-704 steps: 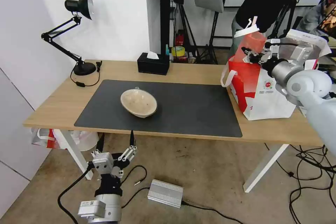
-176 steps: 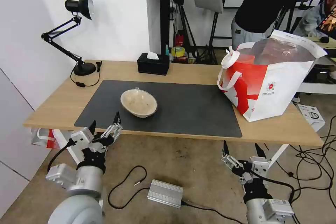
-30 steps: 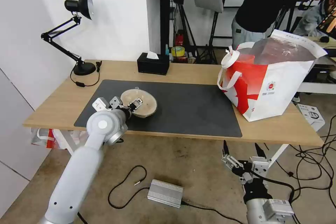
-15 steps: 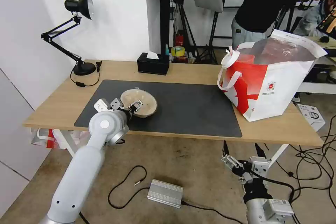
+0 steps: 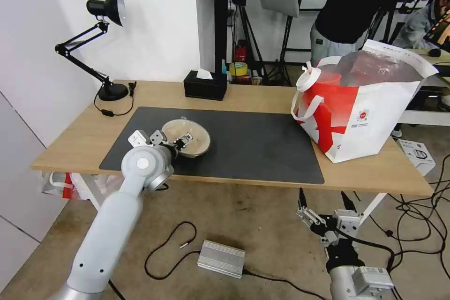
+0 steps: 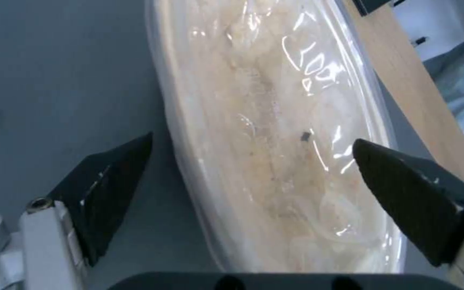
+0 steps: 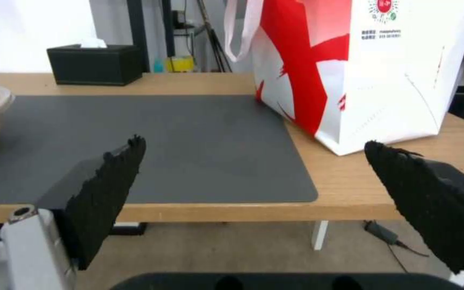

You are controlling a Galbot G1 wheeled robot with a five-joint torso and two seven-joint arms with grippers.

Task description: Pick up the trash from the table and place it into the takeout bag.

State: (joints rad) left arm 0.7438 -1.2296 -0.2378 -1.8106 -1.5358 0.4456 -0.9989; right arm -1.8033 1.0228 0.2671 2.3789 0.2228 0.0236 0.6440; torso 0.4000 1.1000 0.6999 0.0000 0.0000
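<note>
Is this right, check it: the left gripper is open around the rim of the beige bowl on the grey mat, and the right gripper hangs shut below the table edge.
One thing is wrong: the right gripper is open, not shut; the right wrist view shows its fingers spread wide apart. The rest holds: the left gripper is open around the rim of the beige bowl on the grey mat, and the right one hangs below the table edge.

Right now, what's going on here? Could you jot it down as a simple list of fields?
left gripper: open, at the near rim of the beige bowl, one finger outside the wall, one over the inside
right gripper: open, parked low in front of the table
bowl: on the dark mat, not yet lifted
takeout bag: upright on the table's right end
tissue box: at the table's far edge
</note>
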